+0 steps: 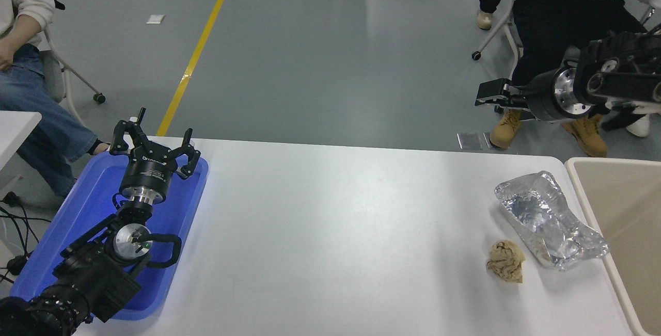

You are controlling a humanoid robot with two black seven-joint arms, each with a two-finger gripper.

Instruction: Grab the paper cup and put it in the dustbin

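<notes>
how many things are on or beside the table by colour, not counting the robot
blue: 1, the tray
silver: 1, the crumpled foil bag
tan: 1, the crumpled paper ball
beige: 1, the dustbin at the table's right end
white: 0, no paper cup in view
total: 4

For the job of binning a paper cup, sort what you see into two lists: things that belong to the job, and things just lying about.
Belongs to the job:
- dustbin, at the table's right end
- right gripper, in the air beyond the far edge
- paper cup: none in view

Lying about:
- crumpled paper ball
- foil bag
- blue tray, under the parked left gripper
</notes>
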